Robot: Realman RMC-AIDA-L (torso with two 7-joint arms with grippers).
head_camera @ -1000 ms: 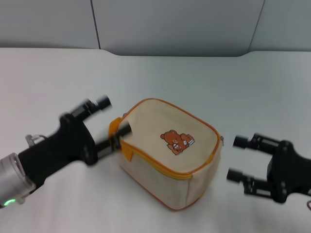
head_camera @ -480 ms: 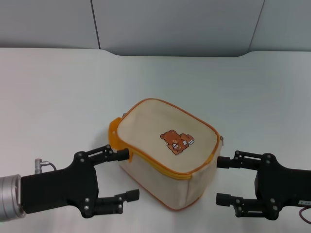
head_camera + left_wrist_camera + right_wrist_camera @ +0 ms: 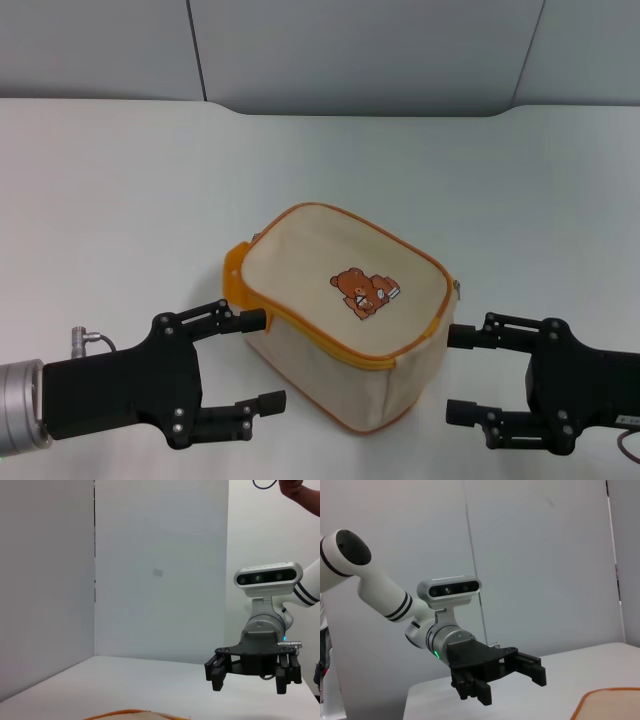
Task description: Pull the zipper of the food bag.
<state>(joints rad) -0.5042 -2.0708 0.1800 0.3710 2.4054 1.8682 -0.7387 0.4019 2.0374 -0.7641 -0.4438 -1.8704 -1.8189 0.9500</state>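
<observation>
Beige canvas made up the food bag [image 3: 345, 320], which stood on the white table [image 3: 120, 180] in front of the robot, between its two arms, with the bear-printed panel facing upward. Along the edge of this panel ran the zipper [image 3: 330, 335], a thin orange track, and a small silvery tab [image 3: 457, 290], probably the pull, was visible at the bag's corner on the robot's right side. The long axis of the bag went at a slant, from the orange strap loop [image 3: 235, 275] on the left and farther side toward the near right corner. The right gripper [image 3: 465, 373] was just beside the right end of the bag, with its fingers wide apart and holding nothing, and the tab lay a little farther from the robot than its upper finger. So, in my judgement, the right arm was the nearer one to the pull. The left gripper [image 3: 258, 360] was also spread wide and empty, with its upper fingertip touching or almost touching the left end of the bag under the strap loop; I think it was placed to steady the bag.
</observation>
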